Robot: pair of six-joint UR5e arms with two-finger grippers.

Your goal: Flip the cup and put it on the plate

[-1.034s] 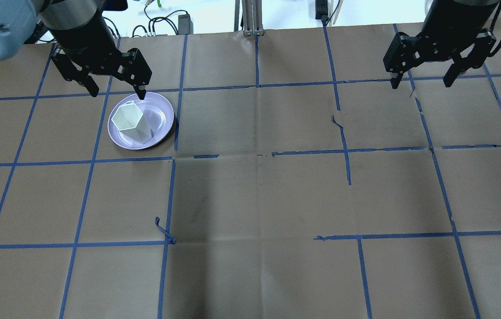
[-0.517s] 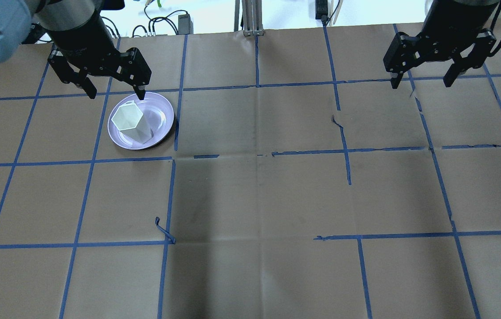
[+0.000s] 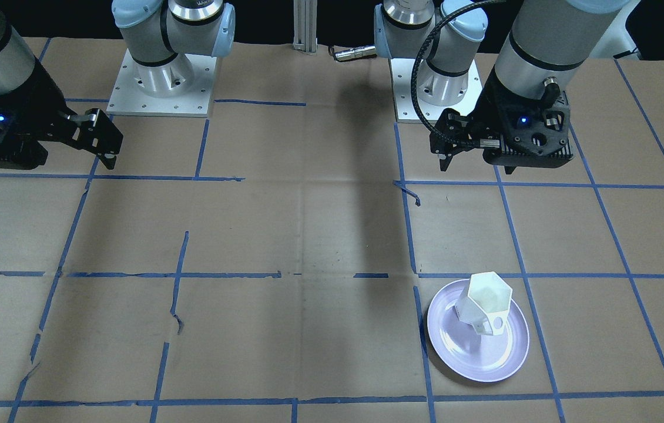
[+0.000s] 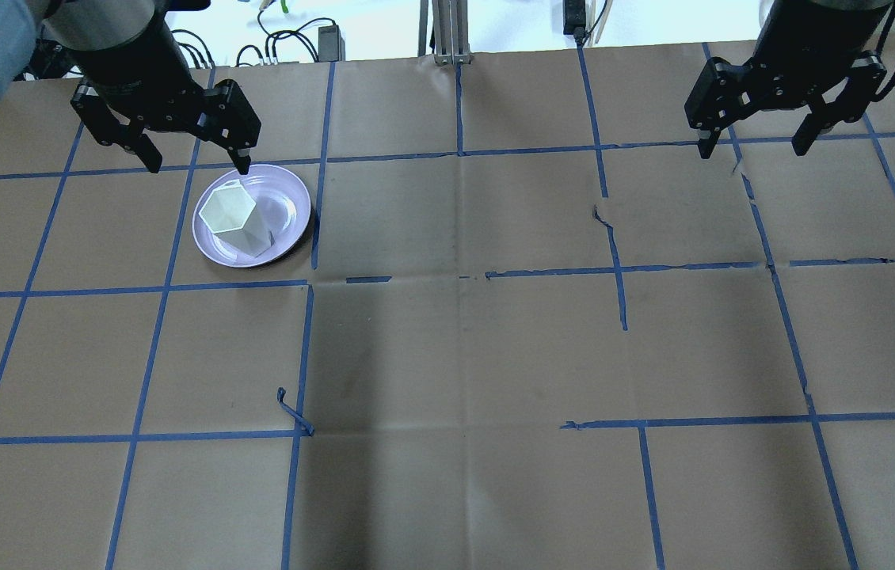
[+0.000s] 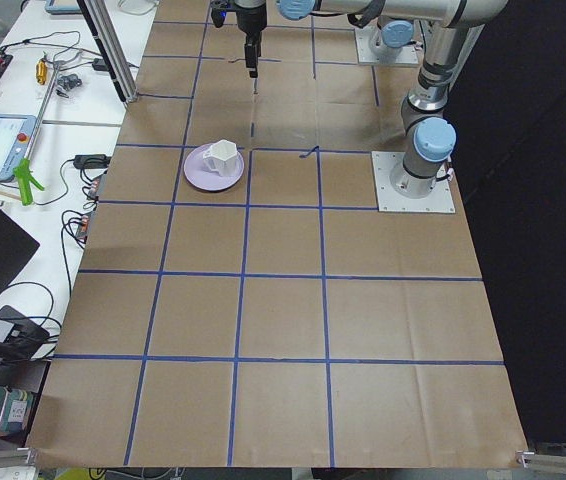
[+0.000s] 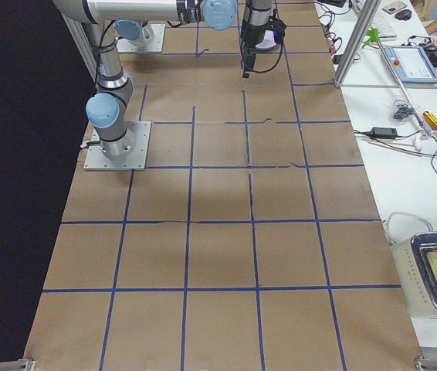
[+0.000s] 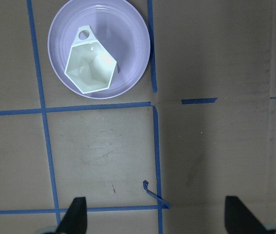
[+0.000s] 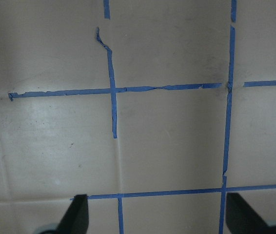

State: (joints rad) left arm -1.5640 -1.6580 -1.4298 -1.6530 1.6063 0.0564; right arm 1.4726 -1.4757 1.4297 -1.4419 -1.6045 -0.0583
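Wht faceted cup (image 4: pixel 232 215) upright (mouth up) on lav. plate (image 4: pixel 291 204)

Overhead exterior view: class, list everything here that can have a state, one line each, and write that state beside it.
cup: upright, mouth up, standing on the plate, not held.
plate: flat on the table, carrying the cup.
left gripper: open, empty, raised clear of the cup.
right gripper: open, empty, above bare table on the far side from the plate.
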